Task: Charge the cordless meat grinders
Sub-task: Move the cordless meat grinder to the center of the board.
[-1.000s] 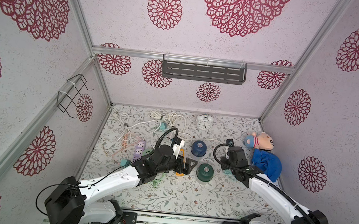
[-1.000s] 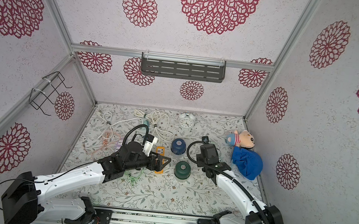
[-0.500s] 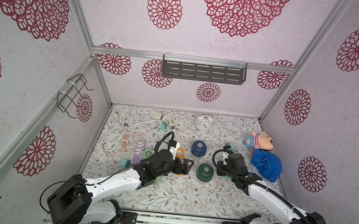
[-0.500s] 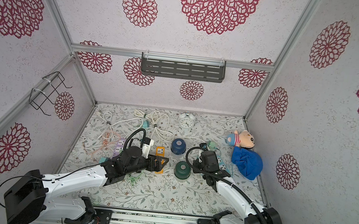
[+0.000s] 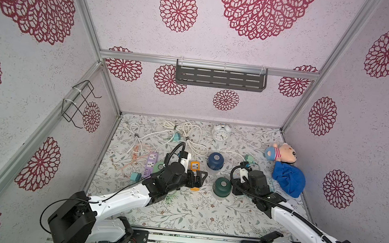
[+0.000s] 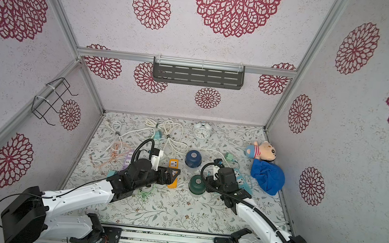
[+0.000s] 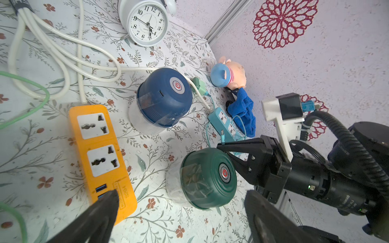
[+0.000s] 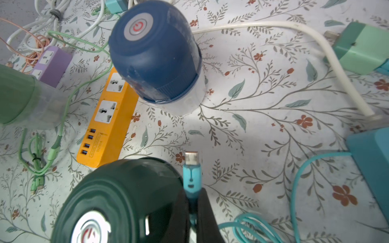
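the dark green grinder [image 8: 117, 199] stands upright near the middle of the floral mat [image 5: 191, 213], between the two arms, clear cup down and silver button up. the navy blue grinder [image 7: 164, 98] stands just behind it toward the back wall, and its side slot is visibly empty. the mint green grinder [image 5: 159, 165] sits well off to the left beside the purple power strip [image 8: 51, 61], half hidden by the left arm in a top view. i see no lead in any of them, so i judge the charging not yet begun.

the right gripper [image 8: 192, 208] is clenched on the teal usb plug [image 8: 190, 172]. it pinches the moulded body so the metal tip sticks out ahead of the fingers, just beside the dark green dome. whether the plug touches the dome i cannot tell. that hold leaves the tip free to enter a port. the teal cable [image 8: 248, 223] trails back to the teal power strip [image 8: 370, 151], likely why this lead is the one picked.

the left gripper [image 7: 180, 195] hangs spread wide, holding nothing, low over the near end of the orange power strip [image 7: 99, 147] and facing the dark green grinder from the opposite side. i read it as placed to steady the light cup against the push. the plug tip points past the dome, so it probably needs turning toward the port.
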Robot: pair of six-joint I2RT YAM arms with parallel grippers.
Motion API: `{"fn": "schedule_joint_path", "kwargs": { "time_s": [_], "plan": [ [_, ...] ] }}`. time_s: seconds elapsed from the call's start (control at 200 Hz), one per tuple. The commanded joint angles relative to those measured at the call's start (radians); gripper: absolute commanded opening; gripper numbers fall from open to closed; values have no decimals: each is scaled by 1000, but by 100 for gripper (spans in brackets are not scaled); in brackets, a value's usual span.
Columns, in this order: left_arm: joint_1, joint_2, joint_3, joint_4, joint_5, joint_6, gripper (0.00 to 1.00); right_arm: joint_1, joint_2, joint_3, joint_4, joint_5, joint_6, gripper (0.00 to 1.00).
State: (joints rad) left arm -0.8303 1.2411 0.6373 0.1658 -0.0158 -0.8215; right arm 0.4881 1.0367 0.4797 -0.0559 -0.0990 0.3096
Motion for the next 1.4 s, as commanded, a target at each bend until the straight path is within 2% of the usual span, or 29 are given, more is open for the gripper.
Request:
{"fn": "schedule_joint_path", "kwargs": {
  "time_s": [0.0,0.365,0.766,0.926,1.041,1.156,1.261,1.311,1.396],
  "plan": [
    [20,-30,-16,-4,-18,-11,97,44,-19,-4,-15,-6,29,0],
    [52,-127,-51,-94,-36,5,97,171,-17,-12,-35,-29,76,0],
    [59,-234,-126,-158,-108,-8,97,315,22,-9,1,-64,103,0],
    [56,-270,-154,-134,-118,63,97,372,68,-3,37,-66,119,0],
    [51,-303,-128,-170,-98,123,97,399,98,22,25,-55,131,0],
    [51,-322,-17,-321,-96,166,97,402,86,61,-48,-19,149,0],
    [68,-330,48,-408,-87,106,97,397,63,78,-117,47,153,0],
    [73,-340,43,-417,-115,54,97,394,49,72,-128,62,145,0],
    [77,-368,-7,-361,-142,40,97,390,25,33,-110,97,130,0]
  ]
}}
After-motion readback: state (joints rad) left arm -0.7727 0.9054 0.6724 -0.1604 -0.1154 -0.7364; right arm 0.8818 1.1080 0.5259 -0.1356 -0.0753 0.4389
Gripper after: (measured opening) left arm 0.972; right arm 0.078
